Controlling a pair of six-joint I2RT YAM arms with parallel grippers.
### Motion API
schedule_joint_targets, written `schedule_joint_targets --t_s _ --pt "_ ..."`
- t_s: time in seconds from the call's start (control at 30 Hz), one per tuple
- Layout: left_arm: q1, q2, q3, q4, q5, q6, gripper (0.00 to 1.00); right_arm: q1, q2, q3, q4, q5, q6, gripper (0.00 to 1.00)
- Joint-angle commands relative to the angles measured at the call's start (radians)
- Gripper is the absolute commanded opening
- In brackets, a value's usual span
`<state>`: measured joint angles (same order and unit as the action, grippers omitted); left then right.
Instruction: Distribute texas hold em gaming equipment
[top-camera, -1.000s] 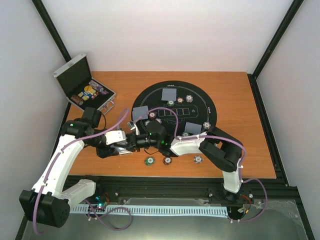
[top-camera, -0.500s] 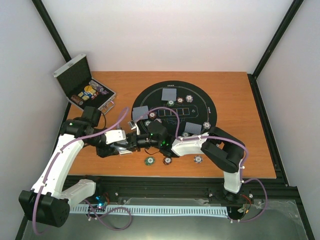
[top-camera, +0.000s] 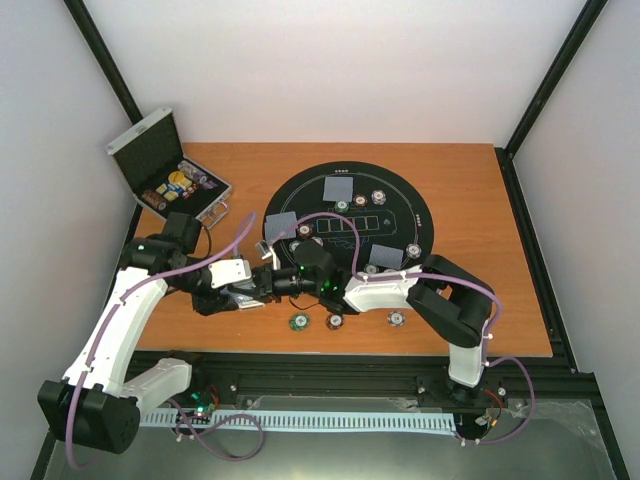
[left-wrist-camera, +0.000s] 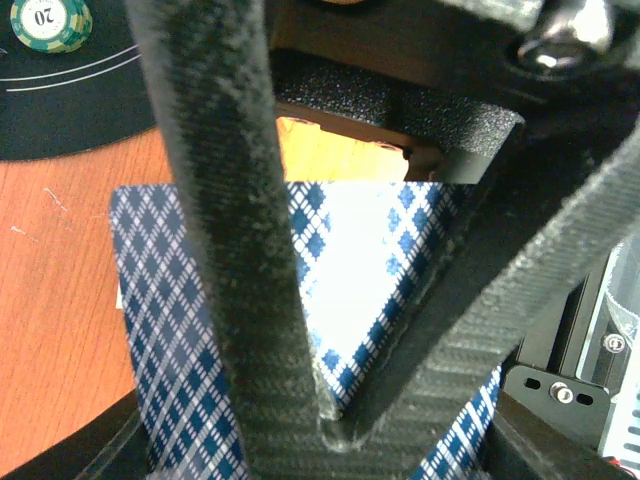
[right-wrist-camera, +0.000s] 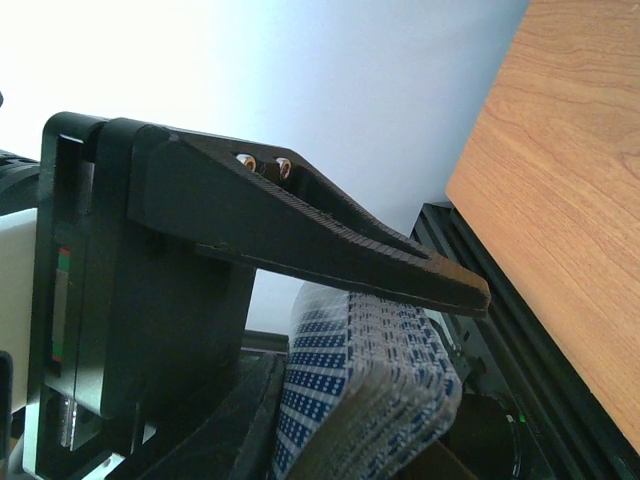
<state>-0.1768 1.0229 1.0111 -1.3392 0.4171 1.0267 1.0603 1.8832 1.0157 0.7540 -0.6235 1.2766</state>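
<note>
Far left: open case (top-camera: 150, 165) at the back corner of the tabletop (top-camera: 470, 200), with some coloured pieces inside, too small to name. Left arm reaches in toward the middle. Left fingers (left-wrist-camera: 230, 250) are clamped on the deck (left-wrist-camera: 360, 270), blue diamond backs up, held above the wood just off the near-left edge of the mat (top-camera: 405, 215).

Right fingers (right-wrist-camera: 330, 235) meet it head-on, set narrow, one finger over the top of the deck and the other under. They have closed on the whole deck, though I can't tell across which of its dimensions.

Further right, on the mat: three cards (top-camera: 340, 187) face down at the back, left and right spots, with chips (top-camera: 360, 201) beside each. Three more chips sit on bare tabletop in front of the mat: green chip (top-camera: 298, 321), brown-red chip (top-camera: 336, 321), purple-white chip (top-camera: 396, 319).

Step in hand: regripping, the right holding the whole deck so the left can take a new hold. My read is that the near seat by those three front chips has no card yet.

Next move calls for the left to open and take a new grip while the right holds the deck steady, then a carry of one card to that near seat. Risk: fanning the deck.
</note>
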Motion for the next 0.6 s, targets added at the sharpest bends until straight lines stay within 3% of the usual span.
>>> schedule_joint_targets --t_s 0.0,0.33,0.5,0.57 --pt "-0.001 -0.012 0.092 -0.092 0.105 0.009 0.46 -0.003 0.062 -0.060 -0.282 0.079 -0.110 0.03" --pt "-0.002 -0.032 0.032 -0.061 0.058 -0.005 0.88 -0.006 0.032 -0.051 -0.197 0.039 -0.084 0.03" --pt "-0.001 -0.031 -0.020 -0.042 0.038 0.014 0.99 0.000 0.014 -0.041 -0.148 0.016 -0.072 0.03" --pt "-0.001 -0.022 -0.036 -0.035 0.028 0.018 1.00 0.006 0.010 -0.039 -0.121 0.005 -0.067 0.03"
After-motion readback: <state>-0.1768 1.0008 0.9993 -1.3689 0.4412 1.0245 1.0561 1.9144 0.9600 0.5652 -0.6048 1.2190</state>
